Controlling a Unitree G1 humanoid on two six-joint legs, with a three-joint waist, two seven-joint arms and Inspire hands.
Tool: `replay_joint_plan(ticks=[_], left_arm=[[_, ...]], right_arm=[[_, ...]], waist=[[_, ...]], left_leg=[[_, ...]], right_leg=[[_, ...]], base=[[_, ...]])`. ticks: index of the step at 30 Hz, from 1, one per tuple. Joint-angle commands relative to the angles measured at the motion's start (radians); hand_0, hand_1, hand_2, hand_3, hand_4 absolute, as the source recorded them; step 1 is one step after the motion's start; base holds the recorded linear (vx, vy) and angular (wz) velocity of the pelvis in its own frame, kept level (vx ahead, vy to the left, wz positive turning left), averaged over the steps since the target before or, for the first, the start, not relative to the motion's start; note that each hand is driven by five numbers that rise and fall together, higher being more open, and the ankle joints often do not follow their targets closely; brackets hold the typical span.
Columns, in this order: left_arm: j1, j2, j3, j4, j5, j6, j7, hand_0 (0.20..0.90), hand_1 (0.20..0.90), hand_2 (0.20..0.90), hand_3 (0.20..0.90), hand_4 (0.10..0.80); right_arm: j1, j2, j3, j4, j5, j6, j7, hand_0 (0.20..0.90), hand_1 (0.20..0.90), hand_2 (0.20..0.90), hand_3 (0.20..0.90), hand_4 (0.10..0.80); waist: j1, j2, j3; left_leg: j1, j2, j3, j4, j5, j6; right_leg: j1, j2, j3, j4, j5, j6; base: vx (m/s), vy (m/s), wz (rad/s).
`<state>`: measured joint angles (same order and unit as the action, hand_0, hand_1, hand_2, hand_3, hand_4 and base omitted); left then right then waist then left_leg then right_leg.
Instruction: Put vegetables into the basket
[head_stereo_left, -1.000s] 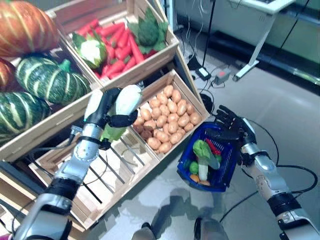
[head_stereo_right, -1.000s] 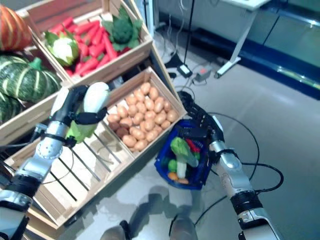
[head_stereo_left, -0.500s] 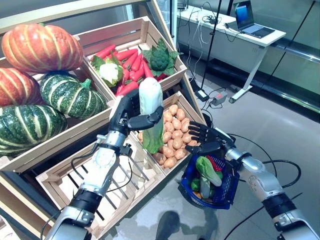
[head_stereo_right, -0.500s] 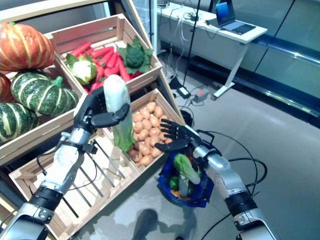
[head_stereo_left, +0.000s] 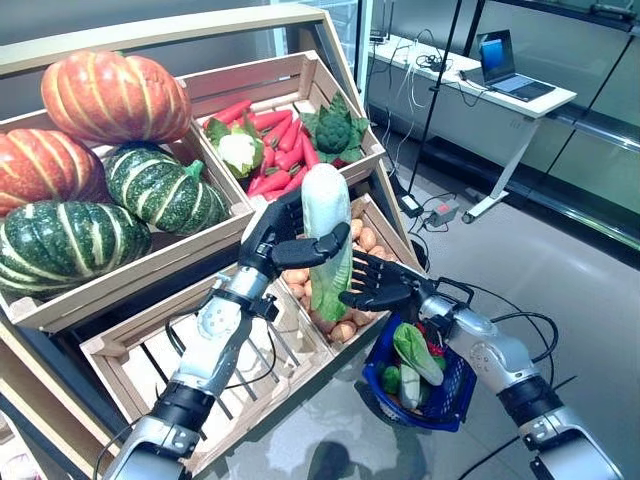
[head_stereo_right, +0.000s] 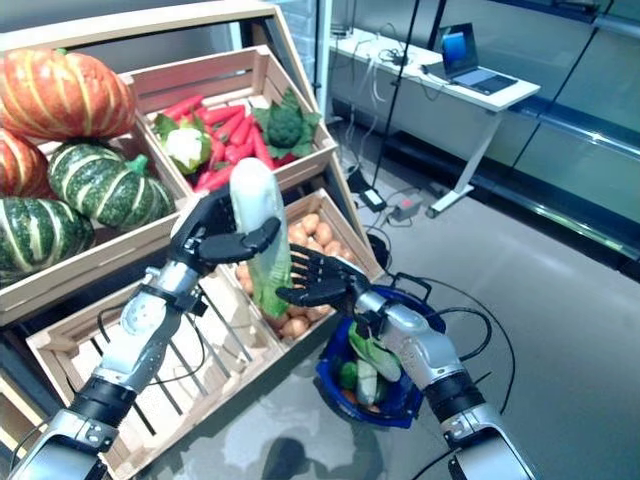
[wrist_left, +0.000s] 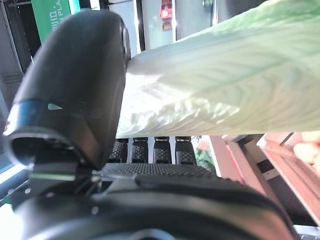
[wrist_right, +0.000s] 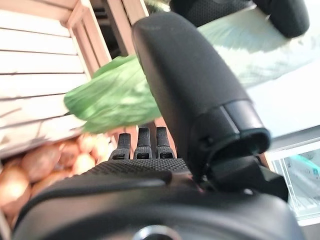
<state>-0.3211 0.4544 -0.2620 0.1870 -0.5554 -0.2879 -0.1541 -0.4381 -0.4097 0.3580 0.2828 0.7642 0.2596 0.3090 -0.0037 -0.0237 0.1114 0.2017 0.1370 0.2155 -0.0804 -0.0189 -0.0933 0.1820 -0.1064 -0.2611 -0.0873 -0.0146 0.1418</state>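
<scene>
The left robot hand (head_stereo_left: 272, 232) has its fingers and thumb curled round a napa cabbage (head_stereo_left: 326, 235), holding it upright with the pale white stem end at the top and the frilly green leaves hanging down. It hangs in the air in front of the potato crate (head_stereo_left: 385, 222), up and to the left of the blue basket (head_stereo_left: 448, 392), which looks like a way of carrying it across with the bulk clear of the wooden rims. The right robot hand (head_stereo_left: 377, 285) sits just beside the leafy tip with its fingers spread flat and straight, gripping nothing; its own wrist view shows the green leaf end just past the fingertips, though I cannot tell whether they touch it. The blue basket stands on its own below that right arm, and the hand is only steadying or waiting rather than grabbing. The cabbage is long and smooth, creamy and ribbed along the body, brighter green toward the bottom. The basket already holds a bok choy (head_stereo_left: 417, 352) and some red and green pieces. Behind, on the far left, pumpkins (head_stereo_left: 115, 95) fill 1 crate, and red peppers with a cauliflower (head_stereo_left: 238, 150) fill another.
</scene>
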Motion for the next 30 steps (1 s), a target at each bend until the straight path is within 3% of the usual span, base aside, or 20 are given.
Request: replay_joint_plan(ticks=[1, 12, 21, 28, 29, 30], left_arm=[[-0.052, -0.012, -0.008, -0.073, -0.074, -0.063, -0.036, 0.300, 0.300, 0.300, 0.300, 0.400], [-0.054, -0.044, -0.056, -0.074, -0.138, -0.060, -0.068, 0.300, 0.300, 0.300, 0.300, 0.400], [-0.088, -0.084, -0.112, -0.093, -0.222, -0.066, -0.108, 0.300, 0.300, 0.300, 0.300, 0.400], [-0.107, -0.094, -0.154, -0.104, -0.263, -0.037, -0.124, 0.300, 0.300, 0.300, 0.300, 0.400], [-0.106, -0.094, -0.160, -0.105, -0.265, -0.033, -0.125, 0.300, 0.300, 0.300, 0.300, 0.400], [-0.103, -0.094, -0.163, -0.108, -0.263, -0.026, -0.125, 0.300, 0.300, 0.300, 0.300, 0.400]], right_arm=[[-0.166, 0.045, -0.028, -0.013, 0.122, -0.071, -0.004, 0.900, 0.900, 0.900, 0.900, 0.800], [-0.224, 0.057, 0.003, 0.045, 0.228, 0.004, 0.006, 0.900, 0.900, 0.900, 0.900, 0.800], [-0.239, 0.109, 0.059, 0.209, 0.349, 0.179, 0.079, 0.900, 0.900, 0.900, 0.900, 0.800], [-0.250, 0.156, 0.059, 0.269, 0.456, 0.155, 0.134, 0.900, 0.900, 0.900, 0.900, 0.800], [-0.251, 0.159, 0.058, 0.267, 0.470, 0.146, 0.132, 0.300, 0.300, 0.300, 0.300, 0.400], [-0.251, 0.162, 0.054, 0.259, 0.472, 0.136, 0.137, 0.300, 0.300, 0.300, 0.300, 0.400]], waist=[[0.017, -0.007, -0.104], [0.032, -0.011, -0.104], [0.041, -0.012, -0.107], [0.047, -0.012, -0.113], [0.047, -0.011, -0.114], [0.046, -0.011, -0.114]], left_leg=[[-0.051, -0.042, -0.016, -0.007, -0.001, 0.042], [-0.056, -0.040, -0.029, -0.007, 0.000, 0.042], [-0.056, -0.039, -0.040, -0.007, -0.001, 0.041], [-0.059, -0.040, -0.045, -0.007, -0.001, 0.042], [-0.061, -0.040, -0.046, -0.007, -0.001, 0.042], [-0.061, -0.041, -0.047, -0.007, -0.001, 0.043]], right_leg=[[-0.021, 0.004, 0.000, 0.000, 0.018, -0.055], [-0.021, -0.003, -0.002, 0.000, 0.020, -0.055], [-0.019, -0.008, -0.005, 0.000, 0.021, -0.055], [-0.021, -0.009, -0.008, 0.000, 0.022, -0.053], [-0.023, -0.009, -0.006, 0.000, 0.022, -0.053], [-0.024, -0.009, -0.005, 0.000, 0.023, -0.053]], base=[[0.016, -0.005, 0.08], [0.000, 0.007, 0.10], [0.010, 0.017, 0.08], [0.007, 0.007, 0.05], [0.000, 0.000, 0.00], [0.000, 0.000, 0.00]])
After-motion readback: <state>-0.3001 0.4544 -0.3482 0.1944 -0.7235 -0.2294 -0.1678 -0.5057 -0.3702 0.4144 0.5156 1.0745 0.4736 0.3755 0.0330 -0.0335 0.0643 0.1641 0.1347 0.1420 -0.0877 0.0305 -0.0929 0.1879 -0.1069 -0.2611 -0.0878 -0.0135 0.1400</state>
